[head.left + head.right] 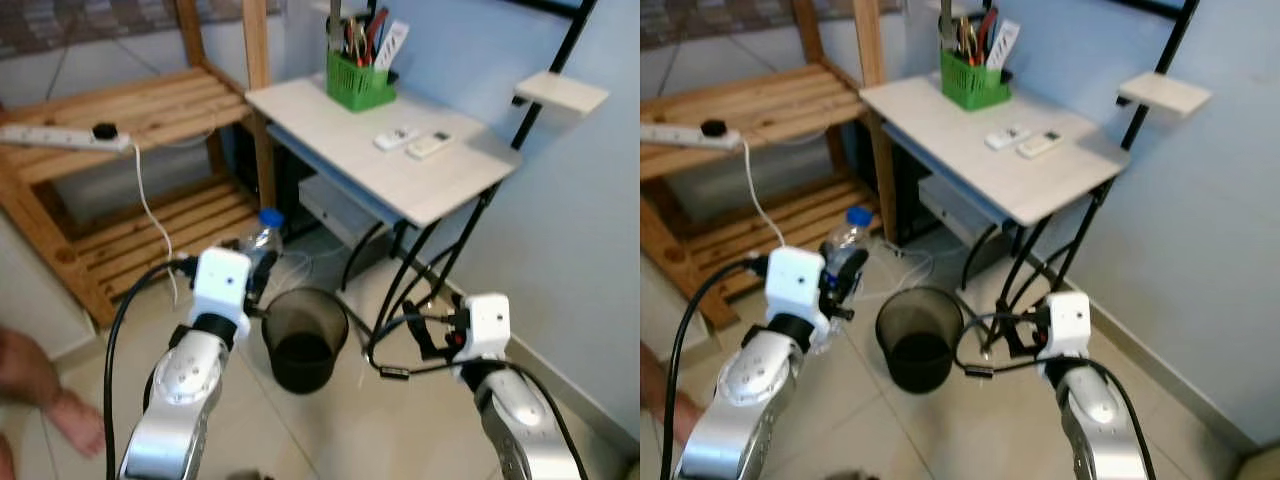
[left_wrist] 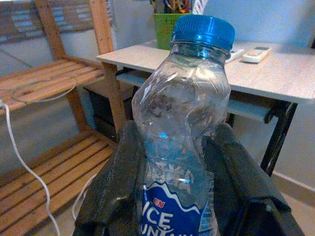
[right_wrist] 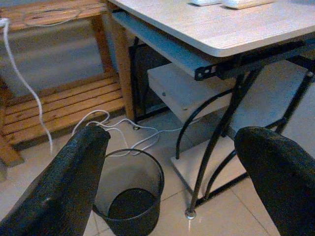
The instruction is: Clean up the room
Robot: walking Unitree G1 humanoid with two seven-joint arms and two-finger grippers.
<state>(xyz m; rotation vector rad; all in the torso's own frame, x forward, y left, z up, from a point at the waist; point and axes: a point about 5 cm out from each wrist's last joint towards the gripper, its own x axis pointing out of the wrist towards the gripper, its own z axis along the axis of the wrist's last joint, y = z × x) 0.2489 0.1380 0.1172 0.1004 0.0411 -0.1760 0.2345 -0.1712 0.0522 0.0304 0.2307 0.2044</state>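
1. Two grippers are raised over the tiled floor (image 1: 330,430); the left gripper (image 2: 172,162) is clamped on a clear plastic bottle (image 2: 183,118), which is held upright with its blue cap on top.
2. Fingers (image 3: 74,182) of the right gripper (image 3: 172,162) are spread wide apart, with nothing between them.
3. A dark bin (image 1: 303,338) is seen standing on the floor between the two arms, just right of the held bottle.
4. Beyond the bin, a pale desk surface (image 1: 400,160) carries a green holder (image 1: 358,80) of pens and two white remotes (image 1: 412,140).
5. A wooden shelf (image 1: 120,110) at the far left bears a white power strip (image 1: 65,137).
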